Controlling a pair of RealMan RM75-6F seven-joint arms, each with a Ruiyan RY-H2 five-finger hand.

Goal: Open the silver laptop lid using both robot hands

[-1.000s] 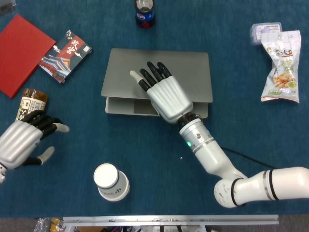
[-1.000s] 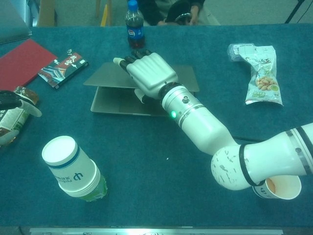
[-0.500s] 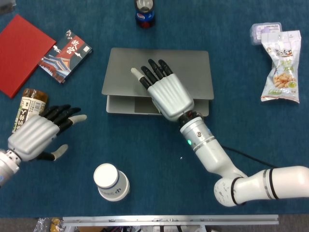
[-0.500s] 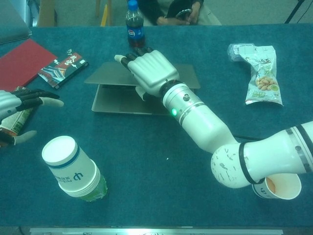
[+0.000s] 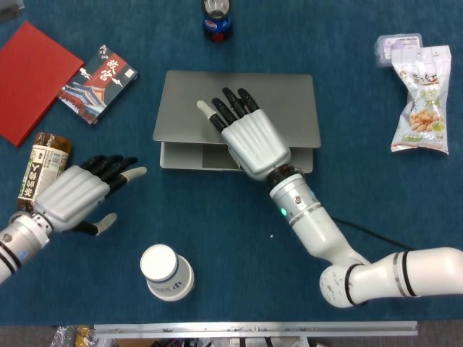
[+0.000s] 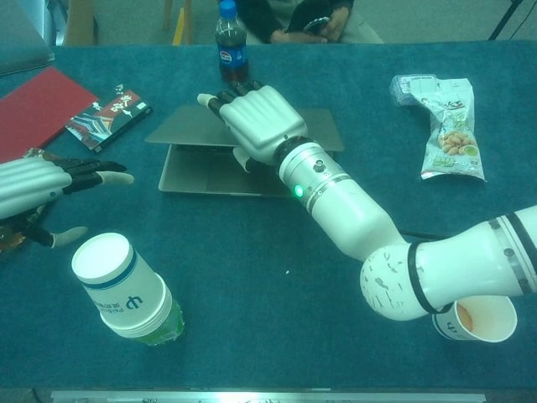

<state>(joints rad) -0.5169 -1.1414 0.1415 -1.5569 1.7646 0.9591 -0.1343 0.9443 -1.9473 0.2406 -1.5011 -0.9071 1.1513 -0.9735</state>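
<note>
The silver laptop (image 5: 188,101) lies mid-table, its lid (image 6: 180,130) raised a little off the base (image 6: 201,176). My right hand (image 5: 249,141) grips the lid's front edge: dark fingers lie flat on top and the thumb sits under the edge, as the chest view (image 6: 256,122) shows. My left hand (image 5: 76,195) hovers over the cloth to the left of the laptop, fingers spread and pointing at it, holding nothing; it appears at the left edge of the chest view (image 6: 42,189).
A cola bottle (image 5: 217,18) stands just behind the laptop. A red book (image 5: 29,79) and a patterned booklet (image 5: 98,83) lie at the back left, a brown packet (image 5: 45,160) beside my left hand. Stacked paper cups (image 5: 166,271) stand in front, snack bags (image 5: 423,97) at right.
My left hand has moved right, toward the laptop, and spread its fingers. The right hand has not lifted the lid any further.
</note>
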